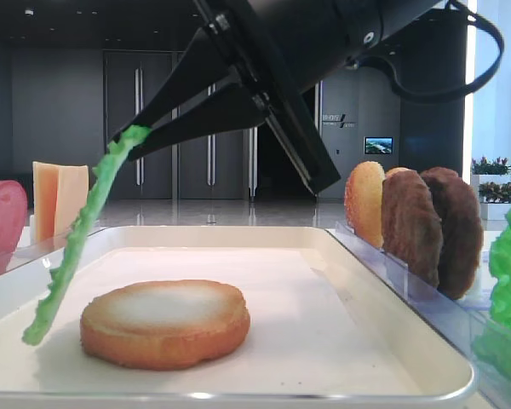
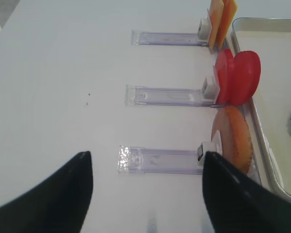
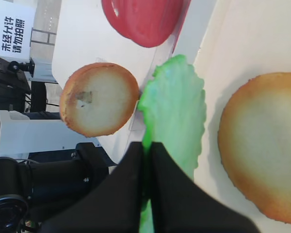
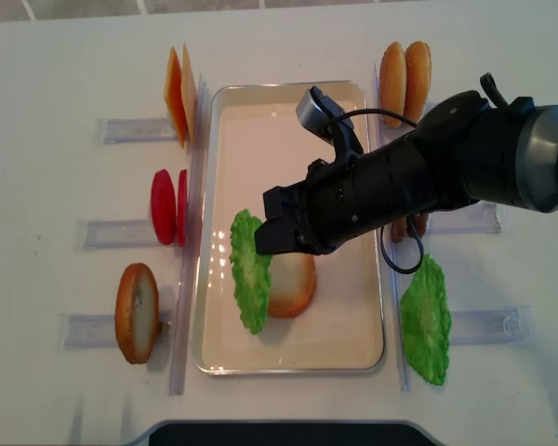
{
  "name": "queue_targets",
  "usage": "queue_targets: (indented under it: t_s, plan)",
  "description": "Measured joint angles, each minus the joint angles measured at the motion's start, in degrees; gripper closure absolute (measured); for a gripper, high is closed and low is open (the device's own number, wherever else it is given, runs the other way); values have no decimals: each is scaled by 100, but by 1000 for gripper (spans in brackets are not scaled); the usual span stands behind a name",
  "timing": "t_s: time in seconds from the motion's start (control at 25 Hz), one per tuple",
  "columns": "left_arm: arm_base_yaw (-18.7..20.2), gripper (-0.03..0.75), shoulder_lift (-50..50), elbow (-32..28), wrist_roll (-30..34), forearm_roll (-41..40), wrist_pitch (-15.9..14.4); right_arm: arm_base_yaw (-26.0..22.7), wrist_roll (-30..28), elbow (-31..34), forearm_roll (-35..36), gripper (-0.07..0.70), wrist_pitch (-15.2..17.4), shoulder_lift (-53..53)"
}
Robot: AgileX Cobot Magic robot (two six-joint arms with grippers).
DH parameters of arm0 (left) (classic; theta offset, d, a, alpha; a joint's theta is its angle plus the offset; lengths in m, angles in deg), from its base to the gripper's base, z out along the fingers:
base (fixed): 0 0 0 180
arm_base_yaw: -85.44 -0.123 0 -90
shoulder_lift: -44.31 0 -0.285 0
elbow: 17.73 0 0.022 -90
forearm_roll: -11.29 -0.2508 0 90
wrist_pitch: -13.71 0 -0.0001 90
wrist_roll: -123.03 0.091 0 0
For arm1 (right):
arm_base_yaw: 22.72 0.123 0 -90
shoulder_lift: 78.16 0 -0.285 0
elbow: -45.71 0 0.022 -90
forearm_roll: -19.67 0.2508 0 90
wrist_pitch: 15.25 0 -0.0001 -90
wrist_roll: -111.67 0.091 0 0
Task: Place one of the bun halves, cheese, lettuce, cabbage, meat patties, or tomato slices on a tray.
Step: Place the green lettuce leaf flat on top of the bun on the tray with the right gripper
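Observation:
My right gripper [image 3: 146, 144] is shut on the edge of a green ruffled lettuce [image 3: 177, 102] leaf. The lettuce [image 1: 77, 230] hangs almost upright over the left part of the cream tray [image 4: 288, 139], its lower tip near the tray floor. Just to its right, a bun half [image 1: 164, 322] lies flat on the tray. From overhead, the gripper [image 4: 272, 232] and lettuce [image 4: 249, 269] sit beside that bun half [image 4: 293, 283]. My left gripper [image 2: 145, 158] stands open over the bare table left of the tray, holding nothing. Cabbage is out of view.
Clear racks left of the tray hold cheese [image 4: 179, 95], tomato slices [image 4: 167, 206] and a bun half [image 4: 137, 312]. On the right stand bun halves [image 4: 405, 74], meat patties [image 1: 430, 226] and a second lettuce leaf [image 4: 425, 321]. The right arm spans the tray's right rim.

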Motion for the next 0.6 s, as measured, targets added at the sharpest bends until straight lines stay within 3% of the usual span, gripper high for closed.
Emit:
queue_targets:
  t_s: [0.6]
  plan:
    - [0, 181, 0, 0, 0, 0, 0, -216, -23, 0, -389, 598, 101, 0]
